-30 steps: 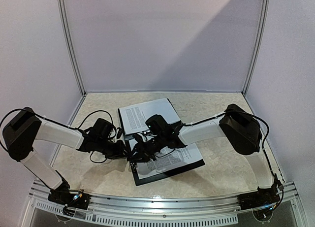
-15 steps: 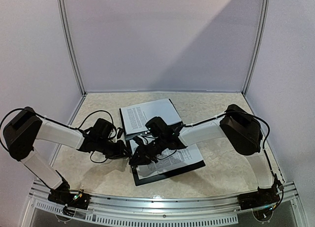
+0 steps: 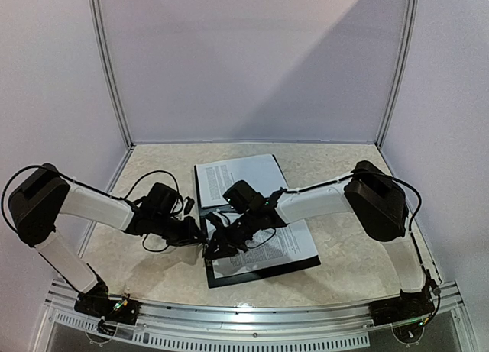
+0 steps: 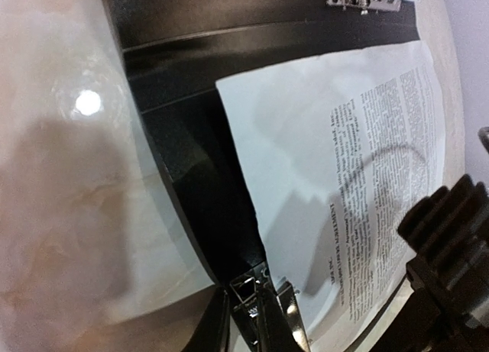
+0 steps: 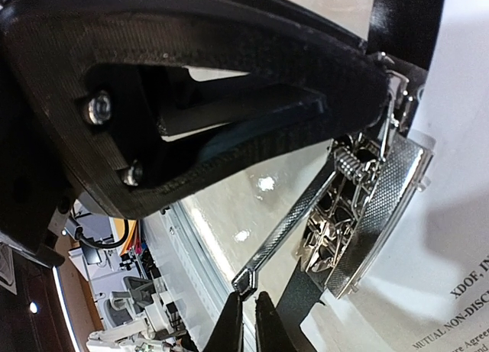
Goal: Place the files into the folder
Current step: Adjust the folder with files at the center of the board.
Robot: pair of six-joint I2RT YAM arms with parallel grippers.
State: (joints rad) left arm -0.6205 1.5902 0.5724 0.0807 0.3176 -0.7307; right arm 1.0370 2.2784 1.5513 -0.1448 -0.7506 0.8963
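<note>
Right wrist, files point(image 5: 458, 237) printed "XDOF" and "MUTUAL NON-DISC", metal clip point(image 5: 367, 207) touching

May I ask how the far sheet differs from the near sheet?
The far sheet shows almost wholly; the right arm covers part of the near sheet. The left gripper and right gripper meet at the near sheet's left end, away from the far sheet. Both are white and printed.

Files point(image 3: 269, 247) on the near and far halves of the folder point(image 3: 260, 276), midway across the table point(image 3: 344, 176).
</note>
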